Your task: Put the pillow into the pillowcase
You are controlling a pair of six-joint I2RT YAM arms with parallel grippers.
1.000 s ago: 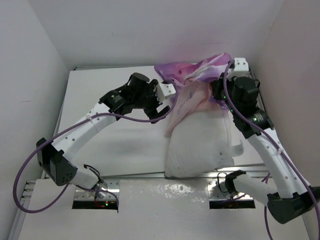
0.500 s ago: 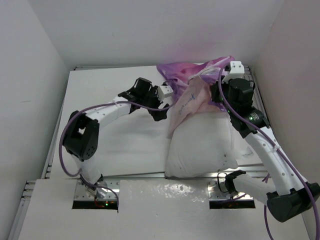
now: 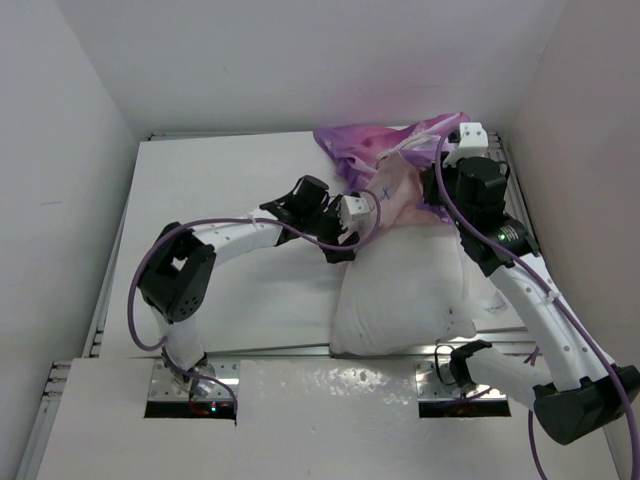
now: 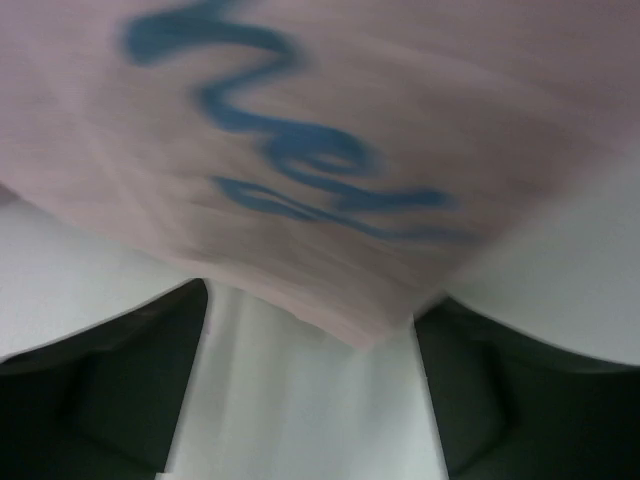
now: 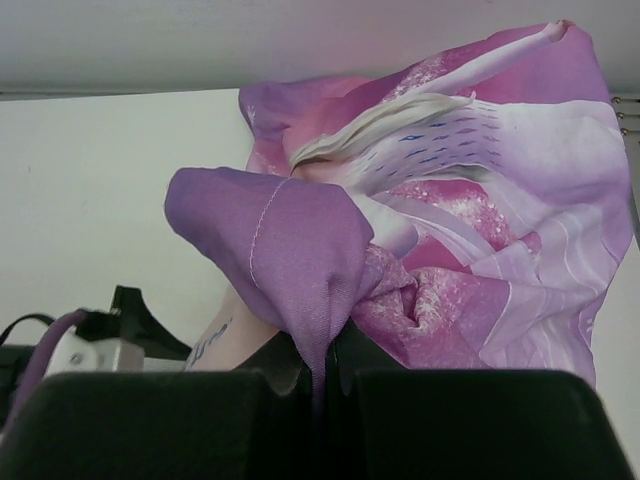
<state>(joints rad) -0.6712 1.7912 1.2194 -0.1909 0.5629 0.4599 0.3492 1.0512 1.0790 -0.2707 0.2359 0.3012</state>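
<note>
1. Pillow [image 3: 400, 290] right of centre; far end draped by pillowcase [image 3: 395, 150].
2. Right gripper [image 5: 318, 375] pinched tight on purple pillowcase fold.
3. Left gripper [image 4: 310, 400] spread wide at pink hem; contact unclear, view blurred.

The pillowcase [image 5: 480, 230] is thin matt printed cloth, the pillow [image 3: 400, 290] soft plain white cloth
</note>
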